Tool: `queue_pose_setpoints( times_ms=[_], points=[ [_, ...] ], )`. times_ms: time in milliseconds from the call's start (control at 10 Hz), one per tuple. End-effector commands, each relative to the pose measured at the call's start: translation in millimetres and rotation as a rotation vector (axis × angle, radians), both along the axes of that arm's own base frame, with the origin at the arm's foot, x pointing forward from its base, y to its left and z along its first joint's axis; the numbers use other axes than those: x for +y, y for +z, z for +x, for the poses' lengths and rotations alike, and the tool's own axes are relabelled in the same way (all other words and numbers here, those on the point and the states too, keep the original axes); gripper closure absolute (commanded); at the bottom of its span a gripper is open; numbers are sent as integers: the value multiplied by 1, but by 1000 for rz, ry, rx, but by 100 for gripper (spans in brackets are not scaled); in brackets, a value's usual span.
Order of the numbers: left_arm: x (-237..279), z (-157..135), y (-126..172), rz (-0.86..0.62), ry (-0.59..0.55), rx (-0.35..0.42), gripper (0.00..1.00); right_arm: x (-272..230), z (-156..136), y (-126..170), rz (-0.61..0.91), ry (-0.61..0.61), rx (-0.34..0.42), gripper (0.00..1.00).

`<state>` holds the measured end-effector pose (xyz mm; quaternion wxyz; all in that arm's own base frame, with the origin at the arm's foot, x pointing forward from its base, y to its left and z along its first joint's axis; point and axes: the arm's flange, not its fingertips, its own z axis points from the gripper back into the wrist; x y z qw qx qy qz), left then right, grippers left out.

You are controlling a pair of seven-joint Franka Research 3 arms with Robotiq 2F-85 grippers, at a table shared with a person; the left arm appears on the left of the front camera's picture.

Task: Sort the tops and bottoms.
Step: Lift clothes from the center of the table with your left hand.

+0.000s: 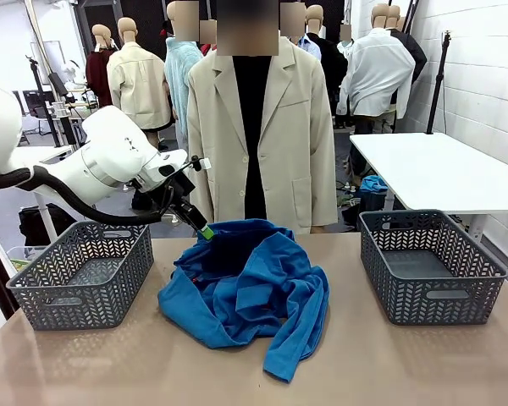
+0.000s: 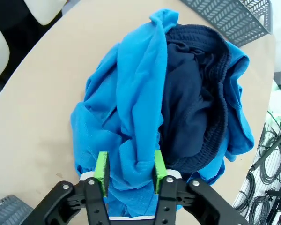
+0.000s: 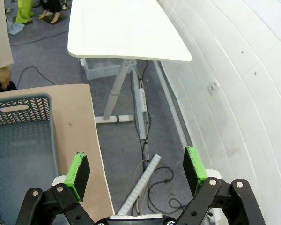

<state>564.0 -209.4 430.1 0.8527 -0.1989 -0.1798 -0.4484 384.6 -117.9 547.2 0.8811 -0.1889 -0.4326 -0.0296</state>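
Observation:
A heap of bright blue knit tops lies in the middle of the tan table. Dark navy bottoms nestle in its hollow, with blue fabric around them; from the front they show as a dark patch. My left gripper reaches down onto the far left edge of the heap. In the left wrist view its green pads press on both sides of a raised fold of a blue top. My right gripper is open with nothing in it, off the table's right end, over the floor.
One grey basket stands on the left of the table, another on the right; both hold nothing. A person in a beige jacket stands at the far side. A white table stands beyond on the right.

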Motion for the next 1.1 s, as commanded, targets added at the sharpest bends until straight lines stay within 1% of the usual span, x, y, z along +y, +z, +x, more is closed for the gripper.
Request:
queue_pose_setpoints(
  times_ms=[0, 400, 700, 800, 900, 1000],
  points=[
    [6, 1, 1, -48, -33, 6, 100, 2, 1, -1, -17, 6, 9, 0],
    [13, -5, 8, -64, -29, 6, 100, 2, 1, -1, -17, 6, 9, 0],
    [8, -12, 14, -65, -46, 7, 100, 2, 1, -1, -17, 6, 9, 0],
    [7, -17, 23, -59, -38, 1, 100, 2, 1, -1, -17, 6, 9, 0],
    [6, -21, 39, -52, -41, -17, 100, 2, 1, -1, -17, 6, 9, 0],
    [3, -24, 65, -38, -68, -63, 100, 2, 1, -1, -17, 6, 9, 0]
  ],
)
